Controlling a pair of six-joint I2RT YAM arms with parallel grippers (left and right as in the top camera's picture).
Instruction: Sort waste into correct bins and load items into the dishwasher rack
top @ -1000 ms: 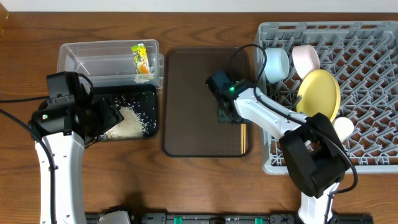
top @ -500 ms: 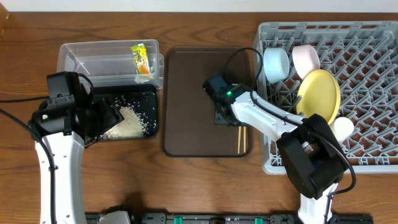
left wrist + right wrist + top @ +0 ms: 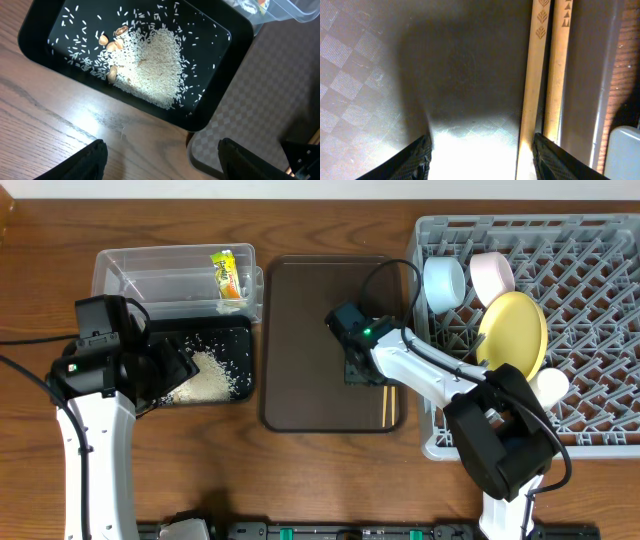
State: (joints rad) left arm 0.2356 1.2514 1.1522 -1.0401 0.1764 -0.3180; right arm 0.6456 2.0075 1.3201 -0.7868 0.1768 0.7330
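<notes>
Left jaws apart and empty, hanging over the bench (image 3: 330,220) at the lower edge of the black tray (image 3: 228,337), left of centre in the overhead view. Rice scraps (image 3: 152,67) sit heaped mid-tray with loose grains scattered around and a few tan bits (image 3: 107,41) at the upper left of the heap. Clear tub (image 3: 150,275) touches the tray's top edge, upper left of frame, with the yellow-green wrapper (image 3: 229,275) inside at its right end. Right jaws also apart, clamped on nothing, low over the brown serving tray (image 3: 300,330) at frame centre. Chopsticks (image 3: 536,90) lie side by side along that tray's right rim. In the wrist view we see one stick just inside the right-hand finger (image 3: 555,157), while the other runs under it; we can't tell if either is touched. Dishwasher rack (image 3: 590,330) fills the right side of frame. At the rack's left part we see the light blue bowl (image 3: 443,282) and pink bowl (image 3: 491,275) near the top, the yellow plate (image 3: 513,330) on edge below them, and the white cup (image 3: 552,385) just lower right of the plate
</notes>
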